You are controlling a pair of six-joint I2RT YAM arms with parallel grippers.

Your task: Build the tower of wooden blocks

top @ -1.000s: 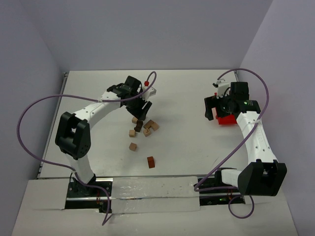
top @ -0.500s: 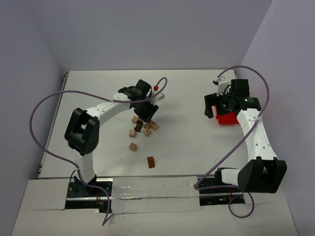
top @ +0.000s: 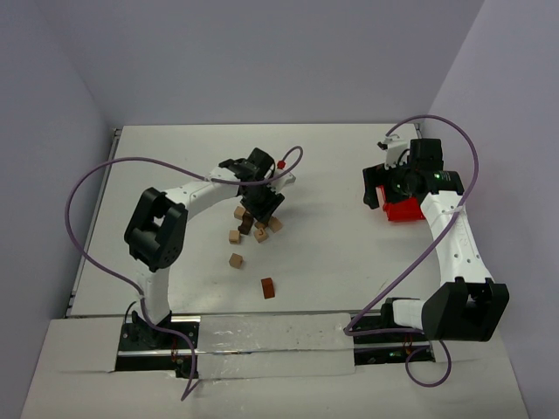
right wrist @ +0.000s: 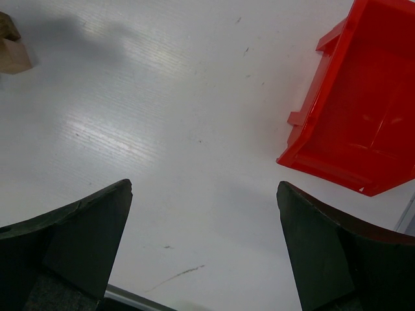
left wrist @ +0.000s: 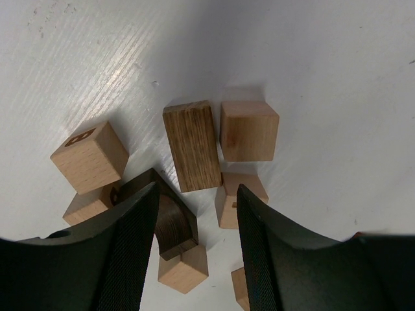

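The wood blocks lie loose in a cluster [top: 255, 223] at the table's middle. My left gripper [top: 260, 208] hangs low over them, jaws open. In the left wrist view the left gripper [left wrist: 196, 194] straddles a dark brown arch block [left wrist: 170, 217] and a tan cube [left wrist: 185, 271]. The arch lies against the left finger [left wrist: 133, 253], and a gap shows before the right finger. Beyond lie a brown oblong block [left wrist: 192, 146] and tan cubes [left wrist: 249, 129], [left wrist: 89, 157]. No blocks are stacked. My right gripper [top: 384, 188] stands wide open over bare table [right wrist: 204, 188], holding nothing.
Two tan cubes [top: 234, 236], [top: 236, 260] and a reddish-brown block [top: 267, 287] lie apart, nearer the arm bases. A red plastic bin [top: 403, 211] sits by the right gripper, and shows as the red bin [right wrist: 363, 116] in the right wrist view. Purple cables loop over both arms.
My left arm has swung right and come down over the block cluster, and its jaws have narrowed. The right arm has barely moved.
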